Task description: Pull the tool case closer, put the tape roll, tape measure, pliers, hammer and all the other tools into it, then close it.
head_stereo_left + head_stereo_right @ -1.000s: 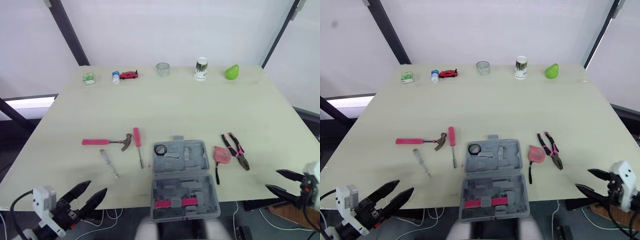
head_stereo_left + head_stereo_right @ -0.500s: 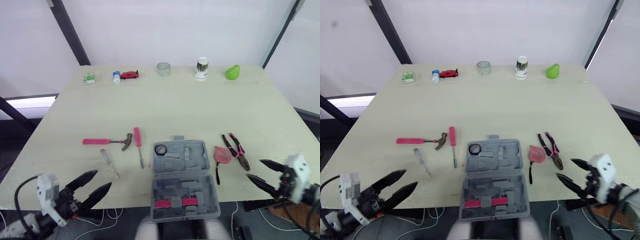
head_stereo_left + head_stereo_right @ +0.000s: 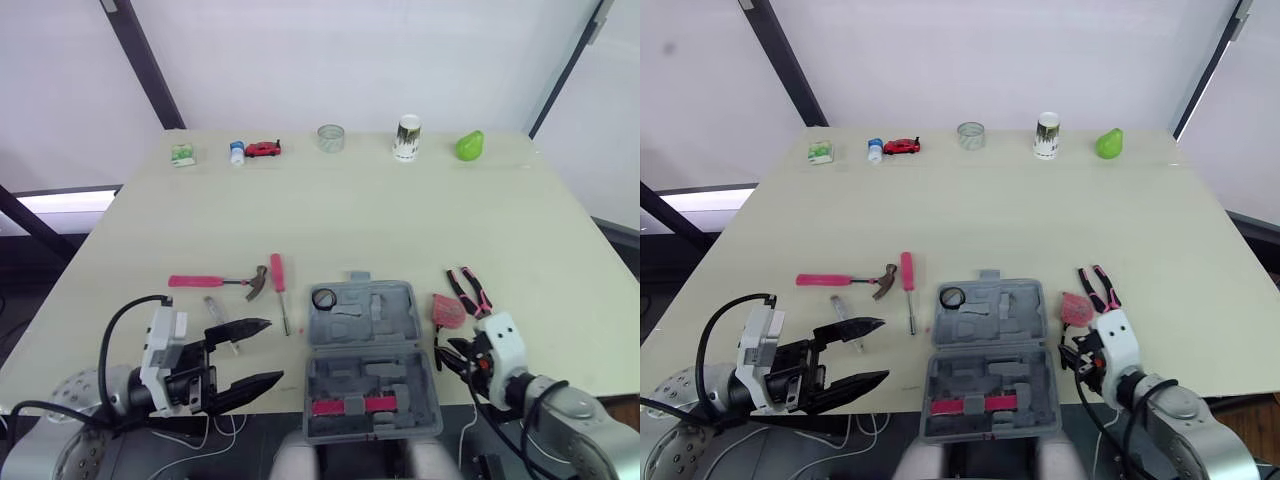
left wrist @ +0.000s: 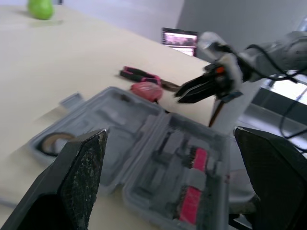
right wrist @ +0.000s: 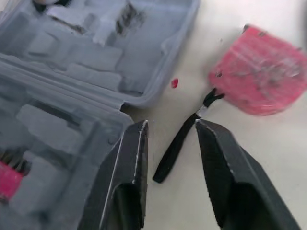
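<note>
The grey tool case lies open at the table's front edge, with a black tape roll in its far half. A pink tape measure and pink-handled pliers lie to its right. On its left are the pink hammer, a pink screwdriver and a clear-handled screwdriver. My left gripper hangs wide open just left of the case. My right gripper is low beside the case's right edge, its fingers narrowed but apart. The tape measure's black strap lies between them.
Along the far edge stand a green packet, a small bottle, a red toy car, a clear round container, a white cup and a green pear. The case's near half overhangs the table's front edge.
Both arms have come in from the front corners toward the case. My right gripper moved left to the tape measure strap and its fingers narrowed. The left stayed wide open.
</note>
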